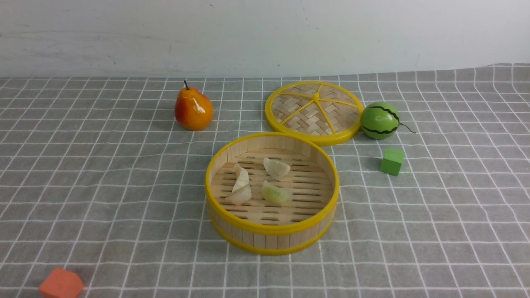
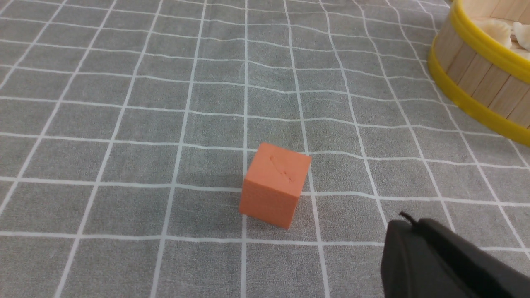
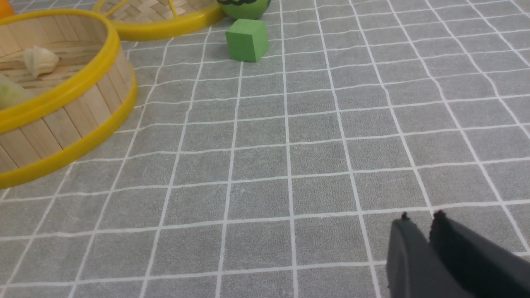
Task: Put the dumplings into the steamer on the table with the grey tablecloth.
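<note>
Grey tablecloth [image 1: 103, 186] with a thin white grid, slightly wrinkled, covers the whole table in front of me, with a pale wall behind it. Near the middle sits the round bamboo-slat steamer [image 1: 272, 238] with yellow plastic rims, and I count four small pale crescent dumplings [image 1: 276, 169] lying on its slotted floor, one of them greenish. Its flat woven lid with yellow spokes [image 1: 314, 111] rests just behind it, touching a small green striped toy melon [image 1: 379, 120]. A green cube [image 1: 391, 161] sits near the melon, an orange-red toy pear [image 1: 193, 109] stands behind on my left, and an orange cube [image 2: 275, 185] lies at the near left. My left gripper [image 2: 408, 219] hangs beside that cube, jaws pressed together, empty. My right gripper [image 3: 422, 217] hovers over bare cloth, jaws parted by a narrow slit, holding nothing.
</note>
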{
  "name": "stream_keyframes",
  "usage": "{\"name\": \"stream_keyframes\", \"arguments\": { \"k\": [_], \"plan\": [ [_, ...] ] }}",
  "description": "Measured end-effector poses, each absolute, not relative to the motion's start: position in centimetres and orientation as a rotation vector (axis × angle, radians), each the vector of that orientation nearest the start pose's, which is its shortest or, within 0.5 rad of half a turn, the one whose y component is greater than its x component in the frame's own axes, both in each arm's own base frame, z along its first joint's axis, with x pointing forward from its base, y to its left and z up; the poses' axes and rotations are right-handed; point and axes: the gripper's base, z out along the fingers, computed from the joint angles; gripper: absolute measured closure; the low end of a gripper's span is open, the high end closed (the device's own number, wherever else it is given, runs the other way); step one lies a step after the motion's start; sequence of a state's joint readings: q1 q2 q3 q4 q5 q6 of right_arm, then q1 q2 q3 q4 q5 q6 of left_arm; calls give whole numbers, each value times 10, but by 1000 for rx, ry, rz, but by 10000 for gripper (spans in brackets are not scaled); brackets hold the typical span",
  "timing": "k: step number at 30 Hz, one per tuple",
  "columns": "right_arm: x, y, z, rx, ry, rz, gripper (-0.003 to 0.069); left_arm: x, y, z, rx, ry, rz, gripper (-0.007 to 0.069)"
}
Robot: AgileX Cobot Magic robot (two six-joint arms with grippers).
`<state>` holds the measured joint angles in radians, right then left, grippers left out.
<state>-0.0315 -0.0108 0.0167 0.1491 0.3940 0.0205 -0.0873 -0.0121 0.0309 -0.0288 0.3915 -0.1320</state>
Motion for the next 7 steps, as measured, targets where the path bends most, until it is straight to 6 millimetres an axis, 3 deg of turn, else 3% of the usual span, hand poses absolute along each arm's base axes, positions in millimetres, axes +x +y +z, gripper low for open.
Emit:
{"name": "stream_keyframes", "arguments": {
  "k": [7],
  "plan": [
    [52,4,173,139,1876,141,566,52,-6,168,-60,1897,-178,613]
  ]
}}
